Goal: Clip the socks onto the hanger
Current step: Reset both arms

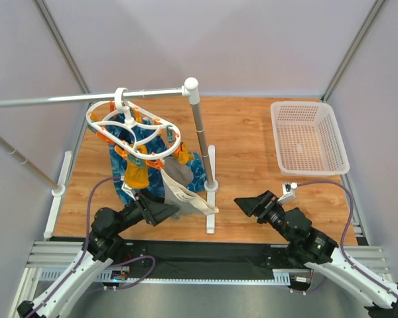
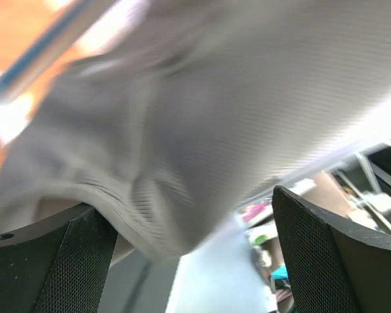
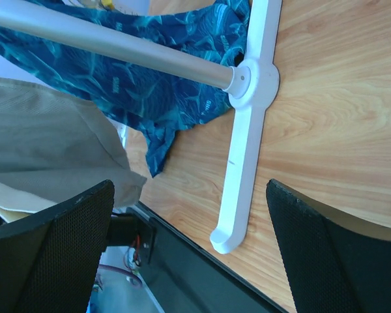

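Observation:
The white oval hanger (image 1: 136,129) with orange clips hangs by its hook from the grey rail (image 1: 53,101). A mustard-yellow sock (image 1: 136,173) hangs below its near side. A second small mustard piece (image 1: 183,156) shows under its right side. My left gripper (image 1: 160,211) is open just under the hanging grey and beige garments (image 1: 179,189). In the left wrist view, blurred grey fabric (image 2: 202,130) fills the frame above the open gripper (image 2: 189,261). My right gripper (image 1: 251,204) is open and empty, low over the table right of the stand; in its wrist view (image 3: 189,248) grey fabric shows at the left.
A blue wave-patterned cloth (image 1: 198,169) lies on the table beneath the garments and also shows in the right wrist view (image 3: 150,78). The stand's grey pole (image 1: 202,142) rises from a white foot (image 3: 247,130). A pale mesh basket (image 1: 308,136) stands at the back right.

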Robot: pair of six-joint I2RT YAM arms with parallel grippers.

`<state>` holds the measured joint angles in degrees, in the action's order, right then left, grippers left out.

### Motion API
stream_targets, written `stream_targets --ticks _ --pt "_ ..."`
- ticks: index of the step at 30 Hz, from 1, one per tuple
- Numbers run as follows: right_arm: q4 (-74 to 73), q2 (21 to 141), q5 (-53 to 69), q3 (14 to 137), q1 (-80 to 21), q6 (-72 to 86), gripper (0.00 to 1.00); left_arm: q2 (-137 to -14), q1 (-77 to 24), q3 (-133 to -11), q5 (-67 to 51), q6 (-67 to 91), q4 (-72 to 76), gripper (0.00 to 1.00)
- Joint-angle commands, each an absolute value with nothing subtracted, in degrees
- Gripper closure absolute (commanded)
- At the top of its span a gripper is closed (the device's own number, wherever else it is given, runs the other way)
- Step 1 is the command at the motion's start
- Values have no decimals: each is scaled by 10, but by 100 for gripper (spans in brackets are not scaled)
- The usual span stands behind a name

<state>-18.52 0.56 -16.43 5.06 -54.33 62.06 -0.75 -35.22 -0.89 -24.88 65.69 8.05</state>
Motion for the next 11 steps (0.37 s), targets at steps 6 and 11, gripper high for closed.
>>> stream_targets --ticks 6,11 --pt "-226 -35 -245 -46 -546 718 0 74 -354 76 -319 701 293 1" --pt "-239 -35 -248 -47 -546 724 0 72 -354 75 -311 698 282 1"
